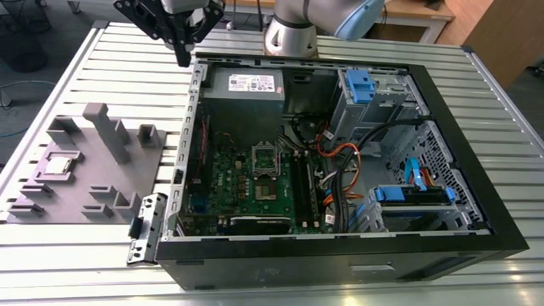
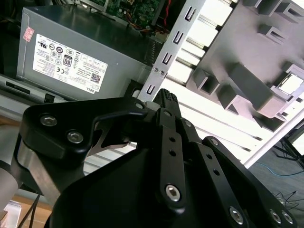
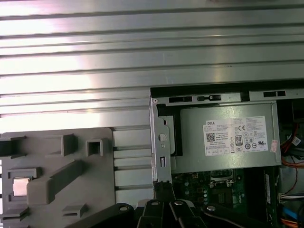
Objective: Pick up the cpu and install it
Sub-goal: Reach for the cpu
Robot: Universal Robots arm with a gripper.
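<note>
The cpu (image 1: 58,166) is a small silvery square lying in a recess of the grey fixture block (image 1: 93,185), at the exterior view's left. It also shows in the first wrist view (image 3: 20,186) and the second wrist view (image 2: 290,85). My gripper (image 1: 183,60) hangs high above the table near the far left corner of the open computer case (image 1: 476,127). It is well away from the cpu, shut, and holds nothing. Its black fingers (image 2: 166,102) sit pressed together. The metal-framed socket (image 1: 265,159) on the green motherboard (image 1: 246,185) stands bare.
A grey power supply (image 1: 246,86) sits at the case's far end, just beside the gripper. Cables (image 1: 340,159) and blue drive bays (image 1: 361,86) crowd the case's right half. The fixture has upright grey posts (image 1: 106,127). All rests on a slatted metal table (image 1: 127,57).
</note>
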